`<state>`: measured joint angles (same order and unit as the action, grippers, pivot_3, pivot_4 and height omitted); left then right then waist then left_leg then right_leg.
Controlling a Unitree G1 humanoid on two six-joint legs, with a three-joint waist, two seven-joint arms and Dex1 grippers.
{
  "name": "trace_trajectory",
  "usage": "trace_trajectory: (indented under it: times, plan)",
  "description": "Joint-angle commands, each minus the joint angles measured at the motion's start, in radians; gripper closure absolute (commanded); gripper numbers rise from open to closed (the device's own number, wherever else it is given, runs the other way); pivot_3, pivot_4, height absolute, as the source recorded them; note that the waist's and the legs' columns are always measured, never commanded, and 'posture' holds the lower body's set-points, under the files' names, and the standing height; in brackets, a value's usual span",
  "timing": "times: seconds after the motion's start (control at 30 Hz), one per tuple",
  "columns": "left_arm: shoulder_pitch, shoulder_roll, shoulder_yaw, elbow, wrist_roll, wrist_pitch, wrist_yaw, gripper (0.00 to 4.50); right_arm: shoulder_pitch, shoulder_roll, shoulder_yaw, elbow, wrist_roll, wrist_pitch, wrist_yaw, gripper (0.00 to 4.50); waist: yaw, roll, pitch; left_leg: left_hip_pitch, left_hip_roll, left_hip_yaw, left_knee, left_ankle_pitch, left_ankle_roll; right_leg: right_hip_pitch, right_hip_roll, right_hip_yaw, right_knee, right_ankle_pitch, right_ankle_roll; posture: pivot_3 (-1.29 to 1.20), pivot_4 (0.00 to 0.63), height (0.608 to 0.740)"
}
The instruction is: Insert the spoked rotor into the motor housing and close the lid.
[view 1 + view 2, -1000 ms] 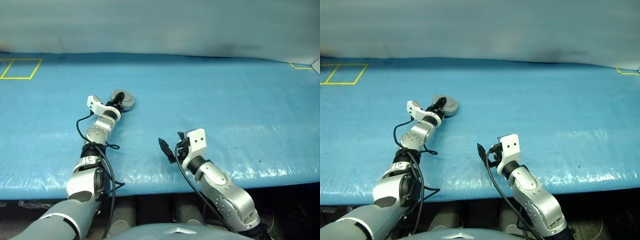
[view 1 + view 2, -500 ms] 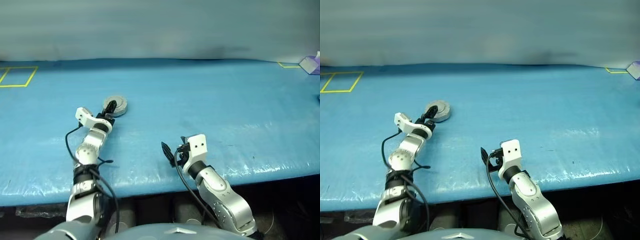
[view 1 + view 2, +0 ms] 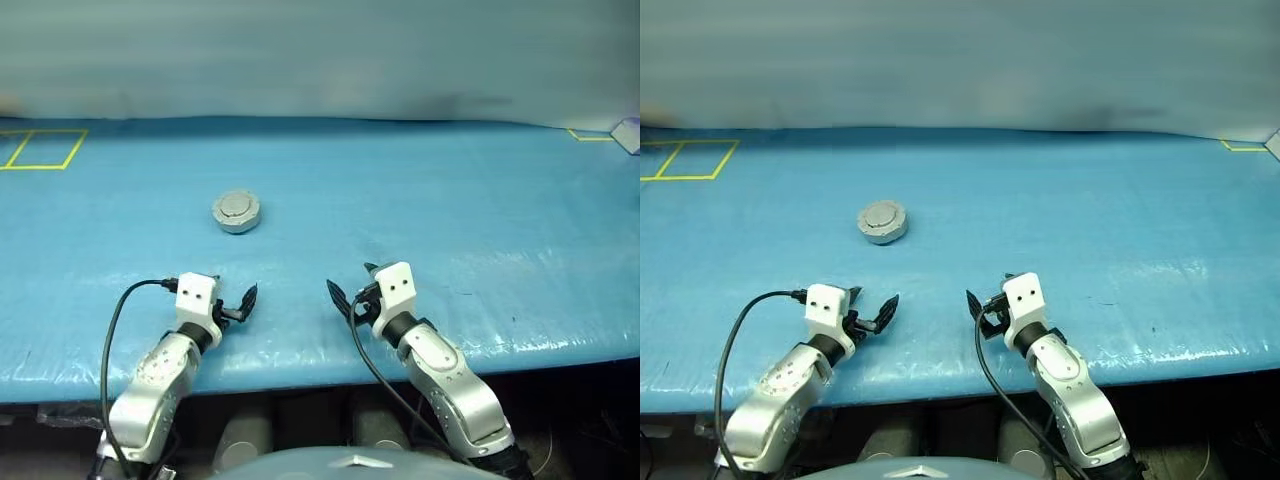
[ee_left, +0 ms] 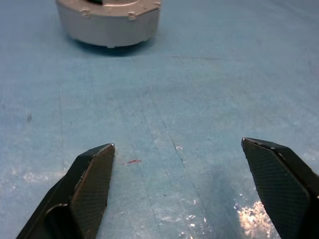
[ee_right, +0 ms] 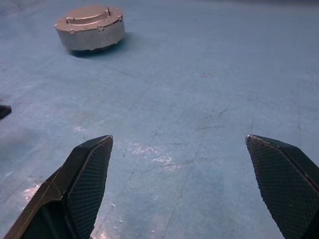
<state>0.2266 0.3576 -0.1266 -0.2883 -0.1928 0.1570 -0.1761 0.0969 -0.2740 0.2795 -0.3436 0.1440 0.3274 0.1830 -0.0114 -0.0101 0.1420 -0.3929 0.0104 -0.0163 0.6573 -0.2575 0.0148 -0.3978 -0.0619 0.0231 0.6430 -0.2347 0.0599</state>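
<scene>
Housing (image 3: 236, 212) round, grey, lid (image 3: 882, 214) down, beyond left gripper (image 4: 194, 184) and right gripper (image 5: 192, 189), both wide, empty.

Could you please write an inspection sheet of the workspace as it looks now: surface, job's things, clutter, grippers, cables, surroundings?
Surface: blue table cover, glossy and slightly wrinkled near the front edge.
Job's things: motor housing stands alone on the cover with its lid closed on top; the spoked rotor is not visible, so I cannot tell whether it is inside.
Clutter: a white and purple box-like object at the far right edge.
Grippers: left gripper open, holding nothing, near the front edge; right gripper open, holding nothing, beside it. Both are apart from the housing.
Cables: a black cable loops along the left arm; another black cable runs under the right arm.
Surroundings: yellow tape rectangles at the far left; a yellow tape corner at the far right.
</scene>
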Motion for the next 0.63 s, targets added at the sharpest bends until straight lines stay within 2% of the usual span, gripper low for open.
trace_trajectory:
  times: [0.03,0.23,0.63]
  plan:
    - [0.016,-0.026,-0.021,0.016,0.103,-0.165,0.009,0.05,-0.019,-0.002,-0.004,0.015,-0.051,-0.086,0.020,0.00,0.004,0.000,0.000,-0.004,0.000,-0.001,0.000,0.000,0.000,-0.003,0.000,-0.001,0.000,0.000,0.000,0.00,0.150,0.740]
    - [0.006,-0.089,-0.010,0.067,0.203,-0.246,0.060,0.05,-0.005,0.065,-0.024,0.027,-0.035,-0.095,0.021,0.00,0.002,0.000,0.000,-0.004,0.000,-0.001,-0.002,0.000,0.000,-0.003,0.001,-0.003,0.000,-0.001,-0.001,0.00,0.150,0.740]
    - [-0.006,-0.131,0.000,0.061,0.173,-0.209,-0.006,0.05,0.035,0.086,-0.004,0.020,-0.064,-0.077,0.056,0.00,0.000,0.000,0.001,-0.003,-0.001,-0.001,0.000,0.000,0.000,-0.002,0.002,-0.004,0.000,0.000,0.000,0.00,0.150,0.740]
